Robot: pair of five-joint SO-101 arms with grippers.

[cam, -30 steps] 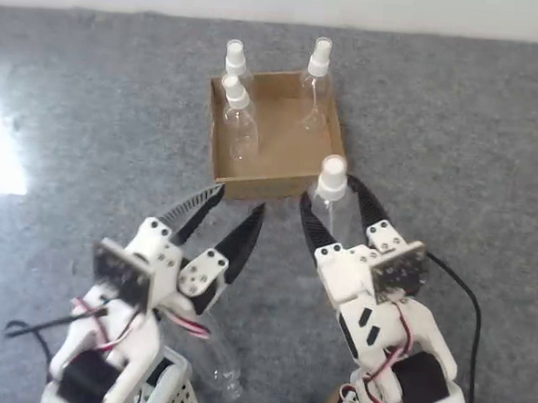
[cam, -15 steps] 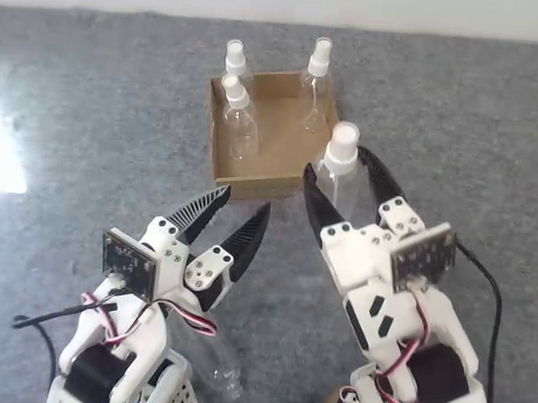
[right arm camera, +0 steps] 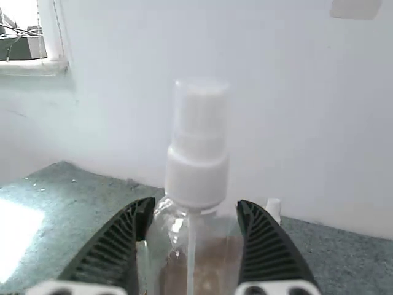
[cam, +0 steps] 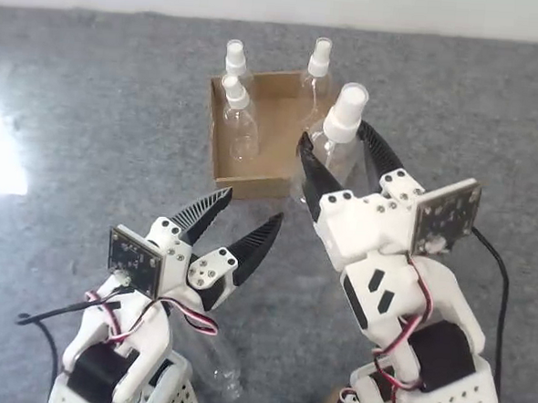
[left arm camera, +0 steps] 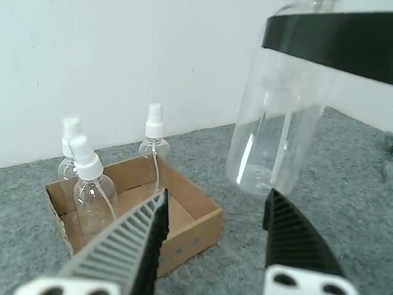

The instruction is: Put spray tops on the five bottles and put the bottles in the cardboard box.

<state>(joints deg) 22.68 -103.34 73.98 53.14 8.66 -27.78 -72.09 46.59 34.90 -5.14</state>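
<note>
Field notes, run from the remote station. All positions are given off the cardboard box (cam: pixel 252 184), whose near wall faced the arms.

Right gripper (cam: pixel 336 155): its black jaws were closed around the body of a clear bottle (cam: pixel 330 169) and gripped it on both sides. A white spray top (cam: pixel 346 110) sat on the neck above the fingertips, and the bottle was upright. From the high view it sat at the box's near right corner. The left wrist view showed that bottle (left arm camera: pixel 270 135) lifted well off the grey table (cam: pixel 92 108). I could not tell whether its base was over the rim or just outside it. The right wrist camera looked straight up the bottle (right arm camera: pixel 190 258) between the fingers, with the top (right arm camera: pixel 198 141) seated square.

Left gripper (cam: pixel 250 209): jaws spread wide with nothing between them, in front of the near wall and a little off it.

Inside the box, three capped bottles stood upright:
- one (cam: pixel 240 122) by the left wall
- one (cam: pixel 234 62) just behind it, in the far left corner
- one (cam: pixel 314 95) in the far right corner (the box floor between them was bare cardboard)

A fifth bottle (cam: pixel 218 358) lay on its side well in front of the box, by the left arm's base. I could not make out whether it carried a top.
</note>
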